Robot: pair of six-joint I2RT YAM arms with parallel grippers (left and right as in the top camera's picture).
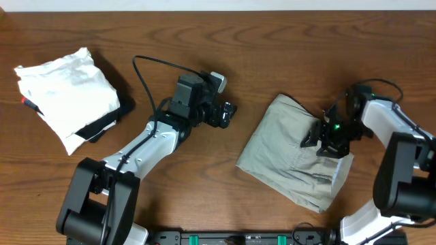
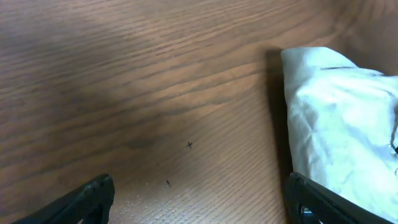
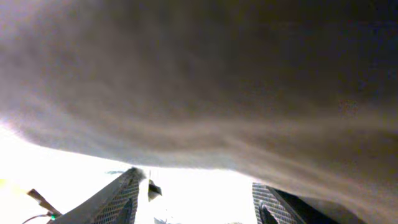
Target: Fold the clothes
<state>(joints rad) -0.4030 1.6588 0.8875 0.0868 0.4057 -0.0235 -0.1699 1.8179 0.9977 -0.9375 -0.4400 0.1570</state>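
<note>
So the clothes (image 1: 286, 153) here are one sage-beige cotton piece lying on the right half of the table (image 1: 218, 194), closer to the middle than the right edge. It's bunched into a rough slanted rectangle, with a paler flap showing at its near right corner. It looks soft and light with zero stiffness, so I'd expect it to sag and slide on that smooth wood grain instead of holding a crease. Best bet is probably pinching a seam or hem at a corner, where the layers are thicker, not the flat middle. The right gripper (image 1: 325, 139) sits right over the cloth's right side. From its own camera the fingers stand apart with nothing pinched between them, and the fabric fills the view just beyond the tips. The left gripper (image 1: 226, 113) is spread wide and empty over bare wood just off the garment's left edge. Near the far left corner there's a white folded garment (image 1: 65, 95) on a black cloth (image 1: 102, 126), well apart from all this.
</note>
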